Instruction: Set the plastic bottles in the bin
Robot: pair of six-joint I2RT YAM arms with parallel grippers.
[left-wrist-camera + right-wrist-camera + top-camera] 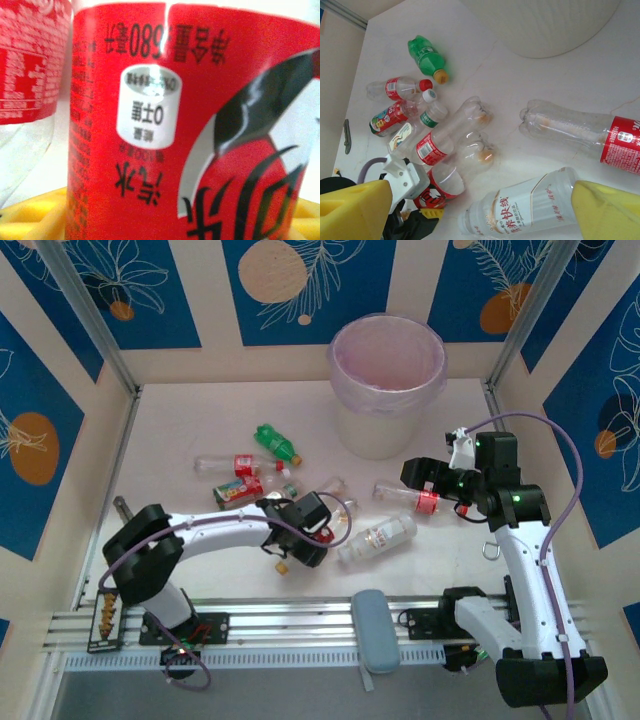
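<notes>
Pale matte worktop [190,420]. At 1 o'clock stands a round white waste bin with pale pink liner [385,430]. A green plastic bottle [276,443] lies at 11 o'clock. Clear red-labelled plastic bottles [240,490] cluster at 9. A clear white-labelled plastic bottle [378,538] lies at 5, and a long clear red-labelled bottle [405,496] at 3.

Pale tabletop [190,420]; walls [330,300] cream w/ blue leaf-print panels, orange discs; alu posts [88,315] at corners.

1. The left arm [215,530] stretches low to the right; the left hand [305,535] points down, a red-labelled bottle between its jaws, whether they are closed on it unclear.
2. The right arm [530,560] is bent upright; the right hand [420,480] faces left, its yellow fingers [355,212] spread wide.
</notes>
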